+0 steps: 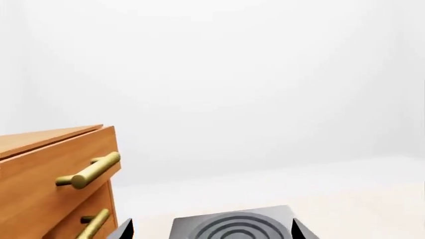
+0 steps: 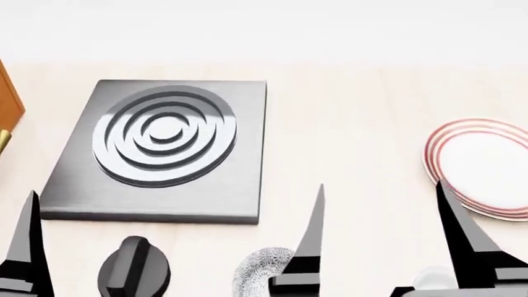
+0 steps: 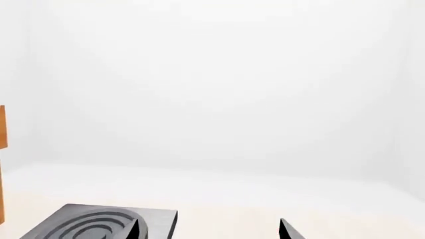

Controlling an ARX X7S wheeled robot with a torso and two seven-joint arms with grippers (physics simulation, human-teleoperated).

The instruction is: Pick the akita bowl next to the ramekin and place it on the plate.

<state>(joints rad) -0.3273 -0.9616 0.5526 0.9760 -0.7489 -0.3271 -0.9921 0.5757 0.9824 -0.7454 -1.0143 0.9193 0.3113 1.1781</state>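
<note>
In the head view, the akita bowl (image 2: 257,272), patterned grey and white, shows at the bottom edge, partly behind a dark finger. A glossy white bit of the ramekin (image 2: 432,277) peeks out to the bowl's right, mostly hidden by the right arm. The plate (image 2: 483,167), white with red rings, lies at the right edge, partly cut off. My right gripper (image 2: 379,184) (image 3: 210,223) hangs open and empty above the counter, between bowl and plate. My left gripper (image 1: 212,222) is open and empty too, facing the burner plate. One of its fingers (image 2: 27,247) shows at the far left.
A grey square burner plate (image 2: 165,148) (image 1: 232,226) (image 3: 99,221) with raised rings lies left of centre on the pale counter. A black knob (image 2: 132,272) sits in front of it. A wooden drawer unit (image 1: 53,174) with brass handles stands at the left edge. A white wall stands behind.
</note>
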